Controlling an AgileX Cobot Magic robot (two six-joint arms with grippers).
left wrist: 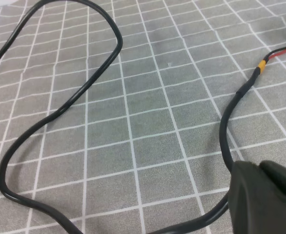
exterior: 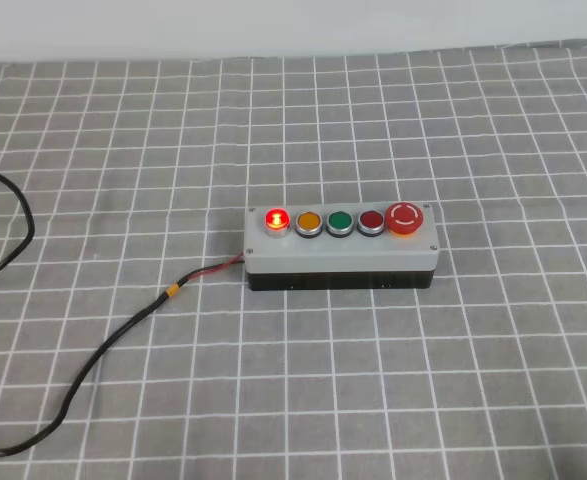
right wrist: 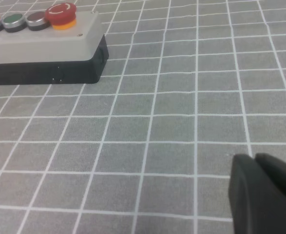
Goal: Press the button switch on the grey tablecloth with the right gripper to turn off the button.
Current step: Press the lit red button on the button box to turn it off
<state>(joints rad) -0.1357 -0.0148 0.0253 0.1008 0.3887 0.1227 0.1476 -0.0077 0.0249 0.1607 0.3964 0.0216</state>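
Your target, the button [exterior: 276, 220], is the bright red one with the silver rim at the left end of the row on the button switch [exterior: 341, 249], and it is glowing. The switch is a long light-grey box on a black base, lying near the middle of the grey tablecloth [exterior: 453, 380] that covers the counter. From the button along the row you see an amber button [exterior: 308, 222], a green button [exterior: 340, 222], a darker red button [exterior: 371, 222] and the big red mushroom button [exterior: 405, 217] on its yellow ring at the far end.

A black cable [exterior: 103, 345] leaves the switch at the button's end, with red wire and a yellow band close to the box, then runs across the cloth away from the switch and loops.

The right tool [right wrist: 264, 192] shows only as a dark bulk at the lower corner of its wrist view. It sits well apart from the switch, beyond the mushroom end, so the whole row lies between it and the button. You cannot tell how wide it stands. The left tool [left wrist: 262, 197] is likewise a dark shape, just beside the cable on the button's side of the switch, and its opening cannot be judged either.
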